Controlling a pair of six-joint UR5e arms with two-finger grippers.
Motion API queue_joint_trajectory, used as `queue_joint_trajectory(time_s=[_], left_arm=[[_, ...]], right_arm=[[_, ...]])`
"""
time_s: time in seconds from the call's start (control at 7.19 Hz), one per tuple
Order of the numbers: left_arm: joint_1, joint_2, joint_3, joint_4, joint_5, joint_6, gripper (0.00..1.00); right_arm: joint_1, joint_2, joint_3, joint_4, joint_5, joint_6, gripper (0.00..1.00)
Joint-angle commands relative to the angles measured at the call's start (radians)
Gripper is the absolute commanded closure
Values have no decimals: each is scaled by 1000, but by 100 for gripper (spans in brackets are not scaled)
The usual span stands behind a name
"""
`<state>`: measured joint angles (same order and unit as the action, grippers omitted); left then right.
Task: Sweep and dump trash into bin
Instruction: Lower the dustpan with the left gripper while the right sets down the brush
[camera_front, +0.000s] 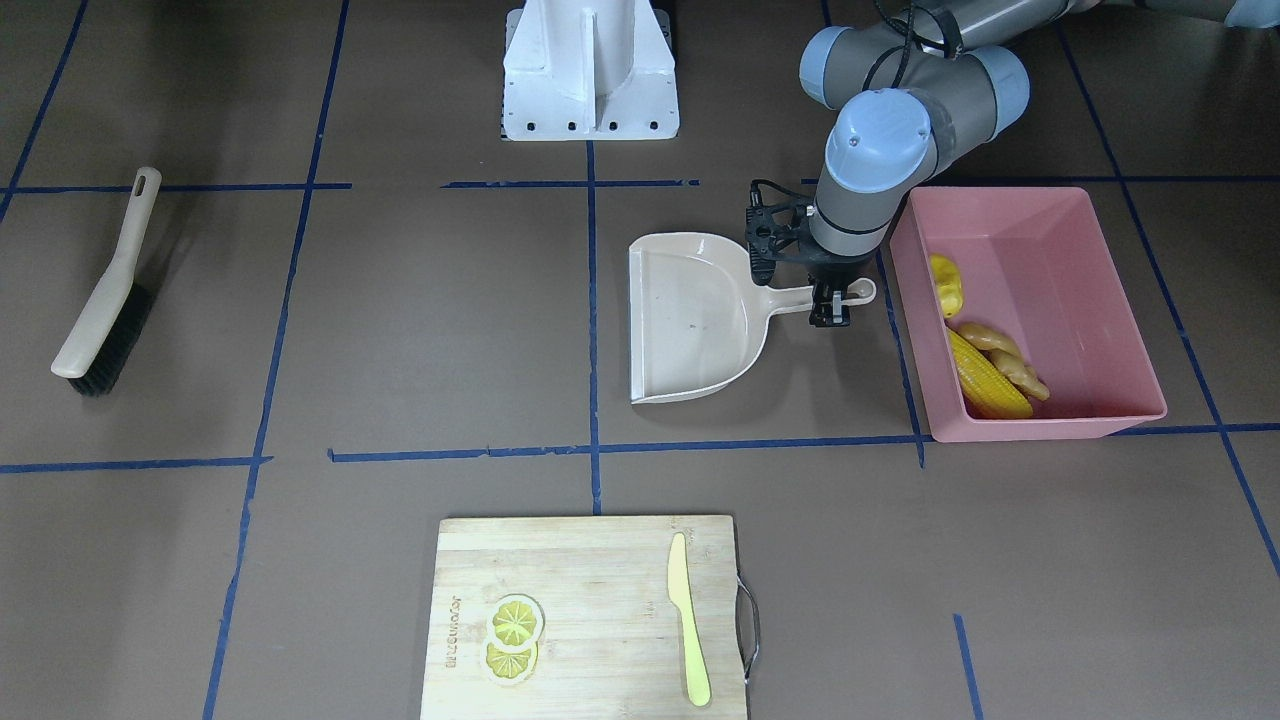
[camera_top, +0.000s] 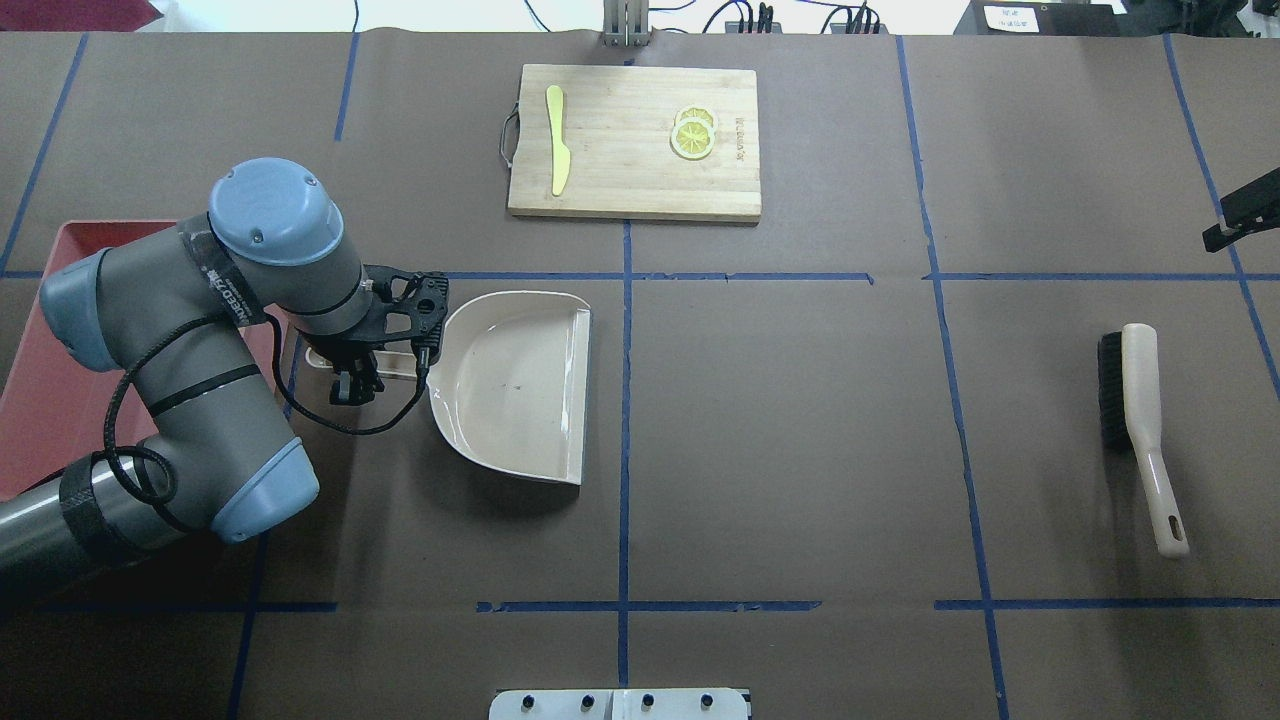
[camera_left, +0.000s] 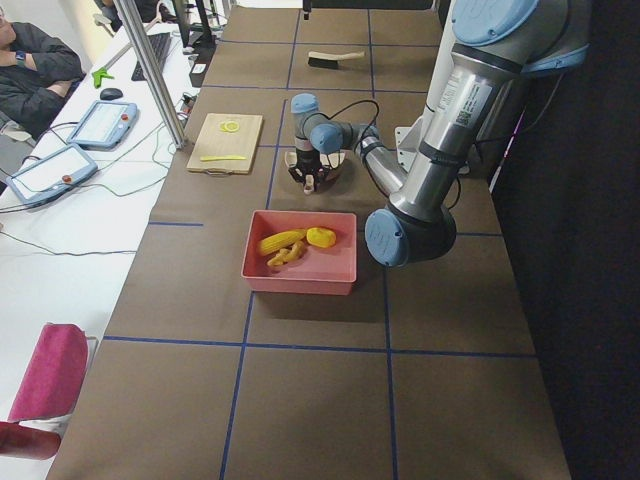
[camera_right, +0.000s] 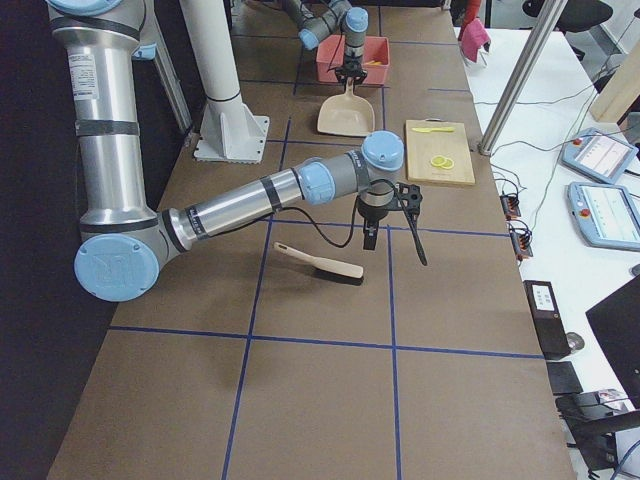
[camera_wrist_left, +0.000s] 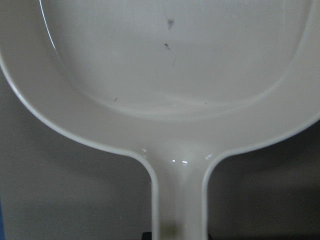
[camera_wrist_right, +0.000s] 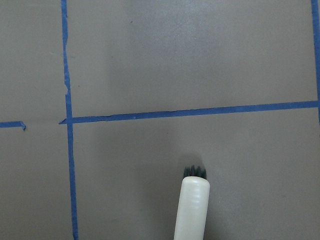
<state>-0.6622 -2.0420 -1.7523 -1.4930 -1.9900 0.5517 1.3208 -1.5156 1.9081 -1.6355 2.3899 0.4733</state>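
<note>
The pink bin (camera_front: 1050, 425) stands on the table and holds the corn cob (camera_front: 985, 380), the ginger root (camera_front: 1005, 355) and the yellow potato-like lump (camera_front: 948, 285). The beige dustpan (camera_front: 690, 320) is held up, empty, next to the bin. My left gripper (camera_front: 830, 312) is over the dustpan's handle (camera_front: 795, 297) and looks shut on it. The left wrist view shows the handle (camera_wrist_left: 177, 200) running under the gripper. My right gripper (camera_right: 368, 240) hovers well above the table near the brush (camera_right: 320, 262). It is open.
The brush (camera_front: 105, 300) lies alone on the table, far from the dustpan, and its handle end shows in the right wrist view (camera_wrist_right: 192, 210). A wooden cutting board (camera_front: 590, 560) at the table's far side carries lemon slices (camera_front: 513, 635) and a pale knife (camera_front: 688, 620). The white robot base (camera_front: 590, 70) stands at the near edge.
</note>
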Motion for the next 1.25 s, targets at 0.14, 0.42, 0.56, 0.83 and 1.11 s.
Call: queue_joint_trajectory(time_s=[0.14,0.42,0.56,0.83,1.11], left_arm=[[10,-6,-9,0,-3,-61,23],[15,-9,-15,0,-1,-59,20],[15,-9,-16,5,3,-61,15],[9,-6,-33,8,4,-125,0],[-51,-7,-96,5,2,-325,0]], right_arm=[[0,-2,0,0,0,1,0],[1,-2,0,0,0,1,0],[0,-2,0,-1,0,1,0],[1,-2,3,0,2,2,0],[0,0,6,0,2,1,0]])
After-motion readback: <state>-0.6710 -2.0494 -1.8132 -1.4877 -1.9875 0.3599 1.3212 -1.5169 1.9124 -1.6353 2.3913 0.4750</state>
